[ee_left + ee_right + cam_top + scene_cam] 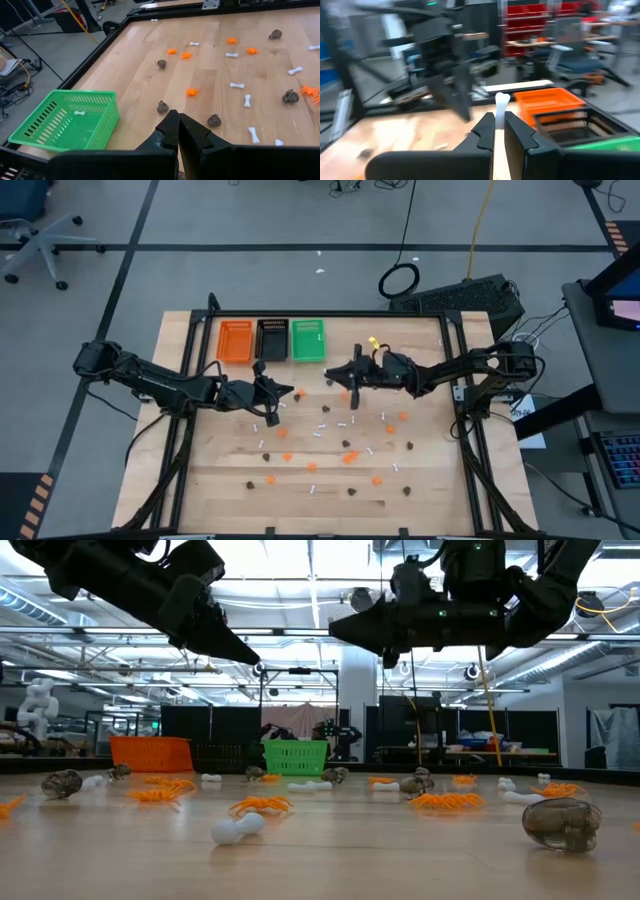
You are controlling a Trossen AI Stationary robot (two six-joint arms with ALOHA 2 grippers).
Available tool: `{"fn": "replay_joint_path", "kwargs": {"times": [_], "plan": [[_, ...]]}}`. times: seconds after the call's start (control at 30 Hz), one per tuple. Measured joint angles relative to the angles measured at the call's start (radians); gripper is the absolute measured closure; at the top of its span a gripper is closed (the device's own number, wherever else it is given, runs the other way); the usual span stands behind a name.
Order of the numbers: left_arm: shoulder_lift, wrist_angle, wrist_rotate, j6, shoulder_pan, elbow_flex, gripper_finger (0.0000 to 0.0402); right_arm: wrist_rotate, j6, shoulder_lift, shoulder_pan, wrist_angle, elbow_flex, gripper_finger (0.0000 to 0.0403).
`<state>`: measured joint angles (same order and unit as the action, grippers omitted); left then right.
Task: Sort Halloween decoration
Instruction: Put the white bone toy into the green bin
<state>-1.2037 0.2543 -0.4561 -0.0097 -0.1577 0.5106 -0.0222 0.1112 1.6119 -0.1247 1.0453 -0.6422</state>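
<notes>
Carrying a white bone (502, 100) toward the trays.
Pinched in right gripper (499, 126) above the surface, green tray (308, 340) at ten o'clock; next, release there. Left gripper (178, 131) pressed together, empty.

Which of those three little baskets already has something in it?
The green basket: the left wrist view shows one small white bone lying on its floor. Whether the orange basket and the black basket beside it hold anything, I cannot tell.
</notes>
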Motion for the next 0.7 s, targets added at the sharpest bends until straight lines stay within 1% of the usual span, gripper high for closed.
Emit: {"fn": "replay_joint_path", "kwargs": {"times": [0.1, 0.17, 0.23, 0.33, 0.47, 0.57, 0.7], "plan": [[0.000, 0.000, -0.002, 0.000, 0.000, 0.000, 0.0391, 0.093, 0.030, 0.000, -0.013, -0.008, -0.010, 0.0396], [0.000, -0.001, -0.004, 0.001, 0.000, 0.000, 0.0391, 0.103, 0.037, 0.000, -0.029, -0.060, -0.046, 0.0396], [0.000, -0.001, -0.005, 0.017, 0.000, 0.000, 0.0391, 0.104, 0.029, 0.000, -0.039, -0.176, -0.110, 0.0396], [0.000, -0.006, -0.005, 0.020, 0.000, 0.000, 0.0391, 0.103, -0.021, 0.008, -0.062, -0.426, -0.244, 0.0396], [0.000, -0.013, -0.005, 0.019, 0.000, 0.000, 0.0391, 0.107, -0.100, 0.061, -0.116, -0.739, -0.437, 0.0396], [0.000, -0.020, 0.005, 0.018, 0.000, 0.000, 0.0391, 0.106, -0.128, 0.127, -0.161, -0.860, -0.552, 0.0396], [0.000, -0.039, 0.011, 0.018, 0.000, 0.000, 0.0391, 0.102, -0.131, 0.233, -0.213, -0.909, -0.643, 0.0396]]}}
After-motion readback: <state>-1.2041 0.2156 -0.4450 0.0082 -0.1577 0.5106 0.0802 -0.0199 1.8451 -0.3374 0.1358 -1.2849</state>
